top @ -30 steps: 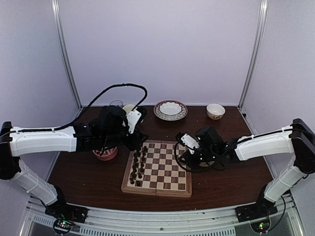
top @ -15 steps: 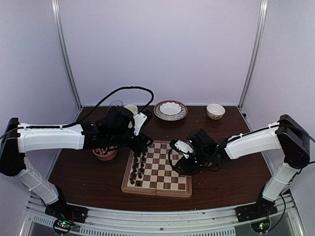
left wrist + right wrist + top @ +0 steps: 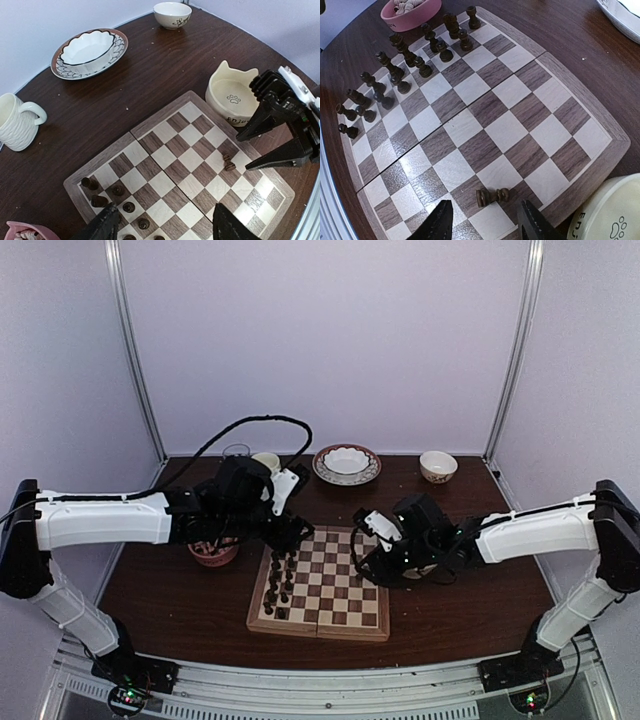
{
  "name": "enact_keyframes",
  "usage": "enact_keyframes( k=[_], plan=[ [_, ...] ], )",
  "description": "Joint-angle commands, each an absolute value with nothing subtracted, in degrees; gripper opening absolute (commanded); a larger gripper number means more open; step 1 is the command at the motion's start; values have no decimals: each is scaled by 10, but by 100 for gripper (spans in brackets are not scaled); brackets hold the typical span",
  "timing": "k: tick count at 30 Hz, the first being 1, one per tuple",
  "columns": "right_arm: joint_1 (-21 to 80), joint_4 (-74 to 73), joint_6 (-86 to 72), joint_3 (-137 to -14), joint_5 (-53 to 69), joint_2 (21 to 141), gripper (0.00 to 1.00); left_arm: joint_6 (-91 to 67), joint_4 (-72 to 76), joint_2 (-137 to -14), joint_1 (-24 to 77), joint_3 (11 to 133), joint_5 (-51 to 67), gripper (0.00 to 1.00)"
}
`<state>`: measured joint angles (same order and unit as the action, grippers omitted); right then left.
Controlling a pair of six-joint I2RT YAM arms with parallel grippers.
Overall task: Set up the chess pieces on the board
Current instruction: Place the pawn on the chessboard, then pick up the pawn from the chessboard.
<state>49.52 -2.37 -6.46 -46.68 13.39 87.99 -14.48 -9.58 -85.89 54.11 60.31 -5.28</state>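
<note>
The board (image 3: 335,602) lies in the middle of the table. Several dark chess pieces (image 3: 281,580) stand in two columns along its left side, and also show in the right wrist view (image 3: 395,75). One dark piece (image 3: 492,196) lies on its side near the board's right edge; it also shows in the left wrist view (image 3: 228,163). My right gripper (image 3: 485,222) is open and empty, hovering just above this fallen piece. My left gripper (image 3: 165,225) is open and empty, above the board's far left part next to the standing pieces.
A pink bowl (image 3: 213,553) with pale pieces stands left of the board. A cream cat-eared bowl (image 3: 232,95) sits at the board's right edge. A patterned plate with a white bowl (image 3: 346,464), a small bowl (image 3: 438,465) and a mug (image 3: 265,461) stand at the back.
My left gripper moved right over the board's far left corner and stayed there. My right gripper reached left over the board, then drew back a little to the right.
</note>
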Motion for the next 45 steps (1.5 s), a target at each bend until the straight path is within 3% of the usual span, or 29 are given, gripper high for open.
enact_keyframes(
  k=[1,8,14,19,26,45],
  plan=[
    [495,-10,-89,-433,89,827,47,-140,-88,-877,545,627,-7,64],
    [464,-2,-141,-381,-59,739,44,-149,-122,-945,578,686,0,61],
    [434,-2,-162,-356,-71,699,42,-149,-169,-1019,622,757,-6,61],
    [430,13,-172,-345,-96,678,40,-152,-208,-1093,633,820,-2,53],
    [426,18,-179,-325,-125,642,40,-168,-269,-1171,644,897,-16,53],
    [424,26,-186,-311,-135,618,39,-177,-282,-1230,646,936,-57,53]
  ],
)
